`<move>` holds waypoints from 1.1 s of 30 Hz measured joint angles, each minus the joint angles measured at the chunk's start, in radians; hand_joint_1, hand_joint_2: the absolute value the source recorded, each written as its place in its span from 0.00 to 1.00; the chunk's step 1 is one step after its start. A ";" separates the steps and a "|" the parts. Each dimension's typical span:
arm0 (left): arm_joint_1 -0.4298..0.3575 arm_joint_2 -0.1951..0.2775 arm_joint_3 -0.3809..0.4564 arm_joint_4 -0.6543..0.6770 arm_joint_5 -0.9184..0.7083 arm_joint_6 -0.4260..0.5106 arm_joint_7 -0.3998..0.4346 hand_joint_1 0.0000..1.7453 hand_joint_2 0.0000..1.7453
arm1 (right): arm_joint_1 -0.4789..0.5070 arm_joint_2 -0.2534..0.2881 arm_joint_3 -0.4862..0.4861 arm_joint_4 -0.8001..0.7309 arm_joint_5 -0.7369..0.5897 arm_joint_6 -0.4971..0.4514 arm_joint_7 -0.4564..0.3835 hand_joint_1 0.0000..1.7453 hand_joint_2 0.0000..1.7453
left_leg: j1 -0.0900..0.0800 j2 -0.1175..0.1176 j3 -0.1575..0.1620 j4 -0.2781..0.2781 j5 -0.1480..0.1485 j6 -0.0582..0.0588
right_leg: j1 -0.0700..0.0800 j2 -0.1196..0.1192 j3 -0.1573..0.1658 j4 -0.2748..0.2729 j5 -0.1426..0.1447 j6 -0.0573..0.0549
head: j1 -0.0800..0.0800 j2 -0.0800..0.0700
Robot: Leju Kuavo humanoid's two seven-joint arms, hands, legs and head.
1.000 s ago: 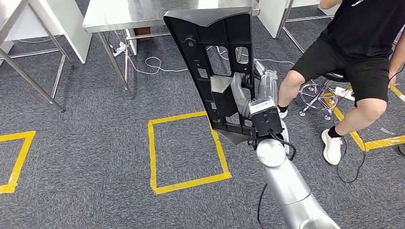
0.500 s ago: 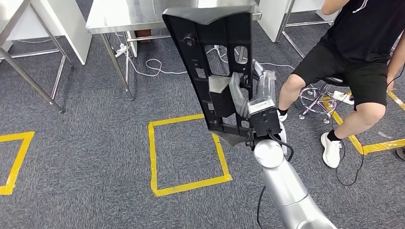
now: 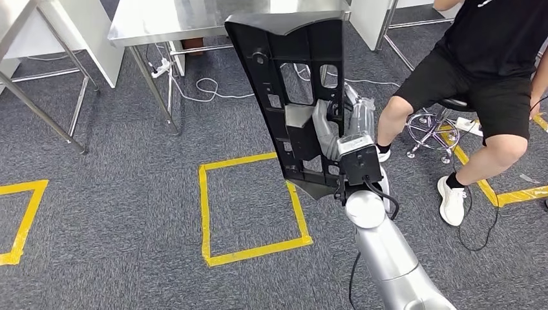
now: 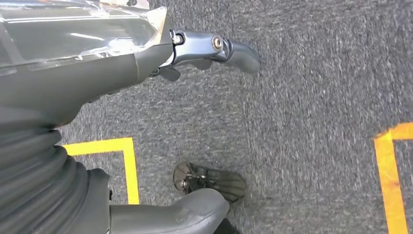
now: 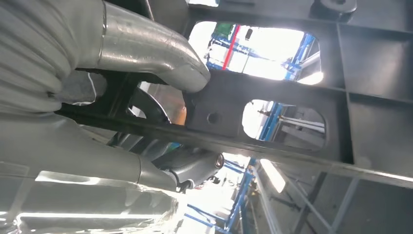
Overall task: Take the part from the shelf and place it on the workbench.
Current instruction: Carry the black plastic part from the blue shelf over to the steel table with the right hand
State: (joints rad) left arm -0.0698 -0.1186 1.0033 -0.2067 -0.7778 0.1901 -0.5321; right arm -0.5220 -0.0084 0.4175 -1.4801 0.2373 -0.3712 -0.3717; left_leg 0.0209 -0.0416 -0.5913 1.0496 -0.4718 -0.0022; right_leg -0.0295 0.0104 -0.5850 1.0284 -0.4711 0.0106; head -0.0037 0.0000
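1. The right hand is gripping the black plastic part; in the right wrist view its thumb is pressing on one face of a crossbar of the part while the darker fingers are wrapping the opposite side.
2. The part is standing roughly upright in the air above the grey carpet, its top edge overlapping the near edge of the steel workbench in the head view.
3. The left hand is hanging over the carpet, holding nothing, its fingers apart from the thumb.
4. A yellow tape square is lying on the carpet beneath the part.
5. A person in black clothing is sitting on a stool to the right.
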 joint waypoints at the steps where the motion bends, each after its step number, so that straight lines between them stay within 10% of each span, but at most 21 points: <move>1: -0.001 0.000 0.000 0.000 0.000 0.000 0.000 0.00 1.00 | -0.001 0.001 0.000 0.000 0.000 0.000 0.000 1.00 1.00 | 0.001 0.014 -0.022 0.041 -0.011 -0.004 | 0.000 -0.002 0.008 -0.001 -0.003 -0.006 | -0.001 0.000; 4: -0.003 0.000 0.000 0.000 0.000 0.001 0.002 0.00 1.00 | -0.002 0.003 0.000 0.000 0.000 0.000 0.001 1.00 1.00 | 0.001 0.038 -0.139 0.209 -0.068 -0.009 | 0.010 -0.008 0.026 -0.001 -0.021 -0.022 | -0.002 0.000; 6: 0.000 0.000 0.000 0.000 0.000 0.002 0.004 0.00 1.00 | -0.001 0.004 0.001 0.000 0.000 0.000 0.002 1.00 1.00 | -0.001 0.039 -0.180 0.224 -0.063 -0.001 | 0.018 -0.009 0.043 -0.001 -0.037 -0.025 | -0.002 0.000; 10: 0.001 0.004 0.001 0.000 -0.002 0.005 0.008 0.00 1.00 | -0.001 0.011 0.001 0.001 0.001 0.000 0.006 1.00 1.00 | -0.028 0.040 -0.123 0.020 0.083 0.055 | 0.028 -0.011 0.086 -0.008 -0.072 -0.023 | 0.003 0.000; 14: 0.001 0.003 0.001 0.000 -0.006 0.010 0.012 0.00 1.00 | 0.000 0.016 0.003 0.001 0.002 0.000 0.013 1.00 1.00 | -0.045 0.031 -0.069 -0.051 0.095 0.081 | 0.029 -0.012 0.110 -0.001 -0.066 0.008 | 0.005 0.000; 17: -0.001 0.002 0.001 -0.001 -0.007 0.010 0.013 0.00 1.00 | -0.007 0.015 0.003 -0.001 0.004 0.000 0.012 1.00 1.00 | -0.037 0.025 -0.016 -0.078 0.084 0.085 | 0.029 -0.011 0.047 0.126 -0.067 0.018 | 0.003 0.000; 20: -0.003 0.000 0.001 -0.001 -0.008 0.008 0.015 0.00 1.00 | -0.008 0.012 0.003 0.000 0.009 0.001 0.014 1.00 1.00 | -0.034 0.017 0.009 -0.078 0.056 0.079 | 0.021 -0.010 -0.070 0.247 -0.127 0.015 | 0.004 0.000; 22: -0.001 -0.001 0.001 0.000 -0.010 0.006 0.016 0.00 1.00 | -0.007 0.008 0.004 0.000 0.014 0.002 0.016 1.00 1.00 | -0.031 0.011 0.031 -0.075 0.035 0.070 | 0.014 -0.010 -0.089 0.198 -0.116 0.034 | 0.004 0.000; 25: 0.000 -0.003 0.001 -0.001 -0.012 0.006 0.013 0.00 1.00 | -0.004 0.002 0.004 0.000 0.022 0.006 0.014 1.00 1.00 | -0.026 0.006 0.063 -0.062 -0.004 0.052 | 0.007 -0.014 -0.052 0.021 0.005 0.071 | 0.007 0.000; 30: -0.001 -0.003 0.001 -0.001 -0.020 0.004 0.008 0.00 1.00 | 0.000 -0.002 0.002 -0.007 0.027 0.009 0.012 1.00 1.00 | -0.025 0.013 0.047 -0.014 -0.016 0.028 | 0.005 -0.015 -0.013 -0.026 0.035 0.005 | 0.006 0.000; 33: -0.002 -0.004 0.000 -0.001 -0.022 0.003 0.010 0.00 1.00 | -0.001 0.002 0.002 -0.011 0.027 0.009 0.013 1.00 1.00 | -0.018 0.028 -0.060 0.154 -0.034 0.010 | 0.001 -0.015 0.022 -0.036 0.015 -0.017 | 0.000 0.000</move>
State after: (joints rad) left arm -0.0723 -0.1224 1.0035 -0.2075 -0.8001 0.1926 -0.5221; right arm -0.5234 -0.0068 0.4199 -1.4914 0.2640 -0.3624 -0.3587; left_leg 0.0027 -0.0133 -0.6516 1.2034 -0.5060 0.0075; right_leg -0.0286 -0.0048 -0.5634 0.9927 -0.4562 -0.0061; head -0.0040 0.0000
